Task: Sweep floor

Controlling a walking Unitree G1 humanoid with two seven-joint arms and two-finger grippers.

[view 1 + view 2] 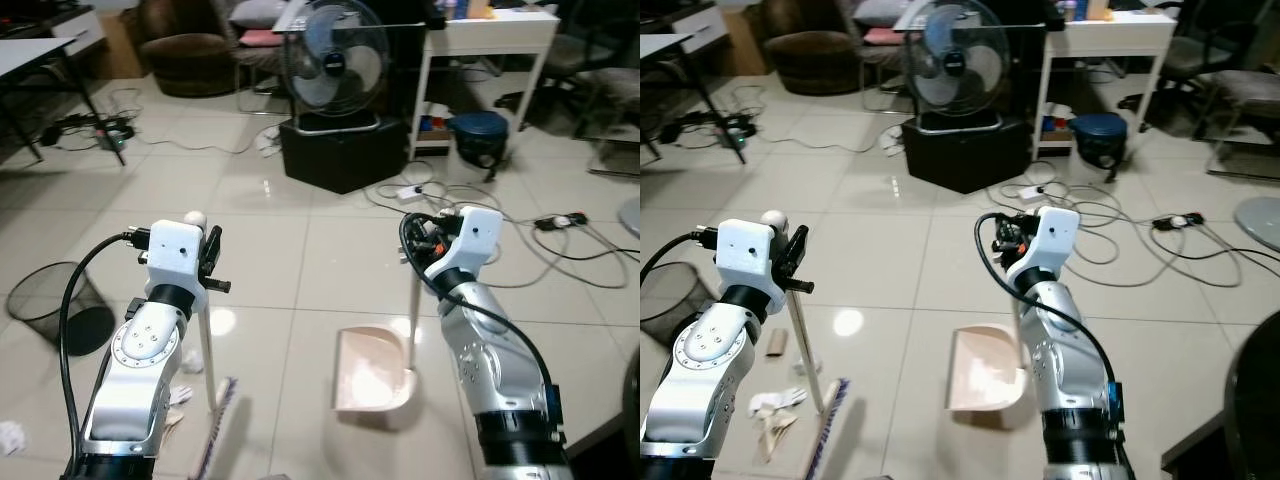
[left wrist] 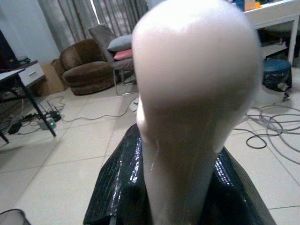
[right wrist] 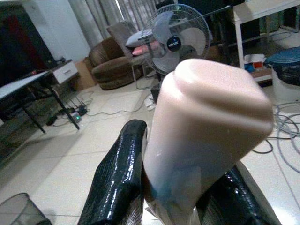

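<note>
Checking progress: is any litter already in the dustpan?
No, the dustpan looks bare, and the paper scraps lie by the broom.

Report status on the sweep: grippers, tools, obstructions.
Left gripper shut on broom handle; right gripper shut on dustpan handle. Dustpan on tiles, crumpled paper scraps beside the bristles. Cables ahead.

Left gripper (image 1: 205, 262) grips broom (image 1: 207, 350); right gripper (image 1: 418, 243) grips dustpan (image 1: 370, 372).
</note>
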